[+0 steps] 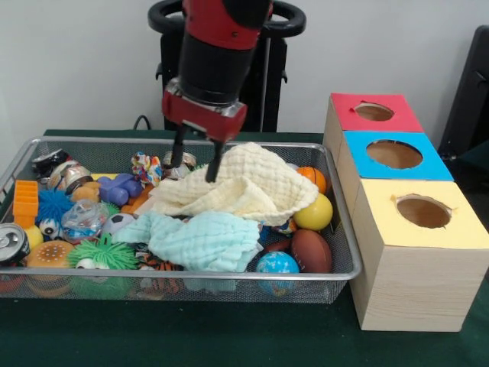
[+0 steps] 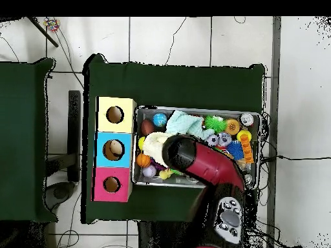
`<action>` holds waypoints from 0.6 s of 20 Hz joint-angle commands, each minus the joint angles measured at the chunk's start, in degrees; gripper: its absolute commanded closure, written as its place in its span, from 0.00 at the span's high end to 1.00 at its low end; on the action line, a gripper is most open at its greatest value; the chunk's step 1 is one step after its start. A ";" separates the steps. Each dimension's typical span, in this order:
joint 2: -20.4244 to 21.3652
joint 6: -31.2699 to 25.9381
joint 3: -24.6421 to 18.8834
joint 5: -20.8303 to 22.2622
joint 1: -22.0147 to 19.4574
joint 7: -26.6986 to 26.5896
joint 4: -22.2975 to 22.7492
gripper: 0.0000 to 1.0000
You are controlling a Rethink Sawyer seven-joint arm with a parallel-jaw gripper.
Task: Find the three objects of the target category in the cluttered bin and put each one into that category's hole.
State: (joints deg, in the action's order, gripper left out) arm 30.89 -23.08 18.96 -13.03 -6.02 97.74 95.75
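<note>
While hovering low over the wire bin (image 1: 336,222), gripper (image 1: 197,159) sits w/ two dark fingers spread apart, empty, tips just at the far edge of the cream cloth (image 1: 244,187). No telling from front view if one tip already touches fabric.

Target category not stated; if balls, candidates crowd the box end of bin: yellow ball (image 1: 313,212), small basketball (image 1: 312,177), brown football (image 1: 311,250), globe ball (image 1: 276,264). Cream cloth and pale green cloth (image 1: 202,238) cover the middle, likely hiding more. Three boxes beside bin: red box (image 1: 374,115), blue box (image 1: 397,157), yellow box (image 1: 424,222), each w/ round hole on top.

Risks, as judged:
- Pinching cloth edge only → could slip out mid-lift, flop back over balls.
- Lifting cloth may drag small stuff (rope toy (image 1: 145,167), tin (image 1: 178,160)) along or over the rim.
- Dropping cloth at box end would bury the balls again.
- Fingers going too deep could snag the wire mesh.
- Round balls roll when nudged; off-centre grab likely squirts one away.

Overhead view: arm blocks the gripper, no extra help.
</note>
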 commanded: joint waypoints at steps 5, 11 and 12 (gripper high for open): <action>5.04 -4.58 -16.57 9.97 -16.03 -9.97 2.86 1.00; 5.40 -4.70 -21.48 13.65 -21.09 -9.01 3.50 1.00; 5.66 -4.93 -21.76 14.35 -21.47 -8.75 3.55 1.00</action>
State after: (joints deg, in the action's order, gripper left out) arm 35.05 -23.08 7.75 -3.40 -25.03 97.74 96.25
